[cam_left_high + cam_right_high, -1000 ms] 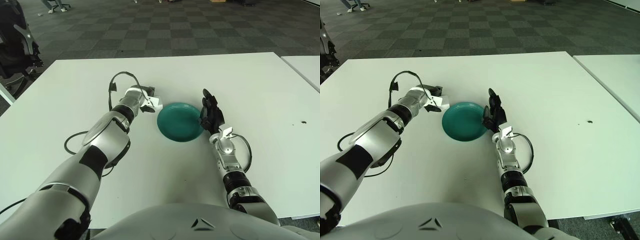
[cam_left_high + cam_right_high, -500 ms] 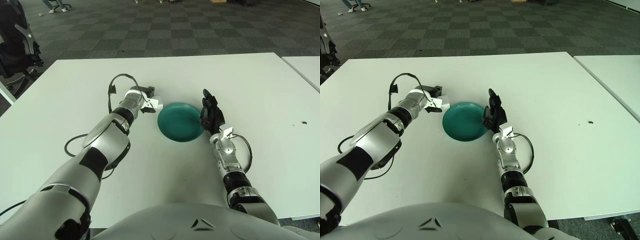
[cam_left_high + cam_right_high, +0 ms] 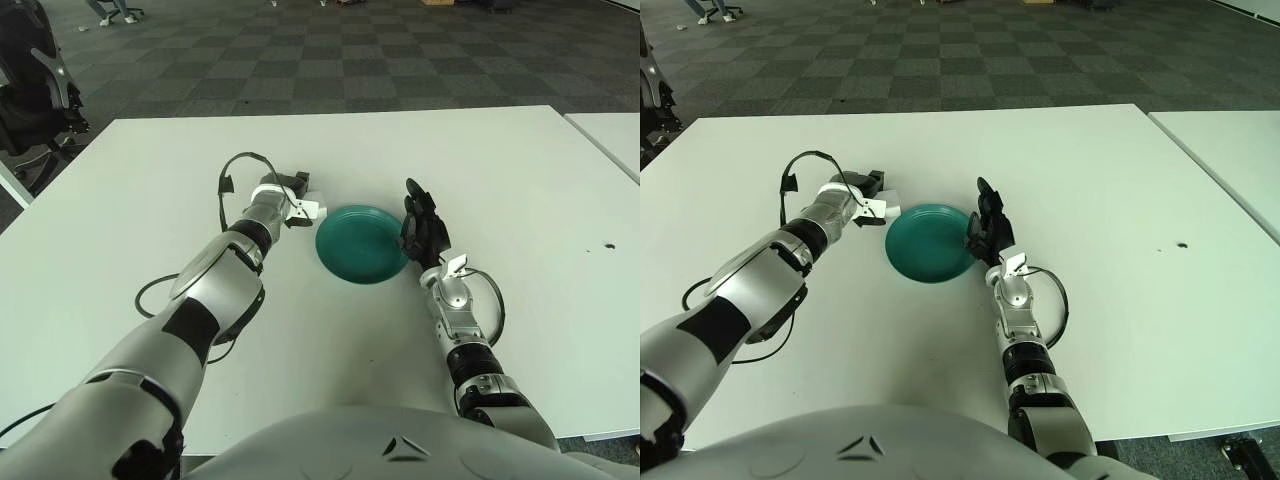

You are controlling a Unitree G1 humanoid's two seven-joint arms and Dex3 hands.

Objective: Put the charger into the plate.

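Observation:
A teal plate (image 3: 360,243) lies on the white table (image 3: 500,170) near the middle. My left hand (image 3: 298,203) is just left of the plate's rim, curled on the charger (image 3: 309,208), a small white block at my fingertips. My arm's own black cable (image 3: 232,168) arcs up and back over my wrist. The charger is outside the plate, close to the rim. My right hand (image 3: 421,227) stands upright with fingers relaxed and empty, against the plate's right rim.
A loose black cable (image 3: 143,289) loops on the table beside my left forearm. A second white table (image 3: 612,138) stands at the right. A small dark speck (image 3: 607,243) lies at the right. A black chair (image 3: 35,90) is beyond the far left corner.
My left hand with the charger has shifted slightly to the right, staying by the plate's left rim. The right hand has not moved.

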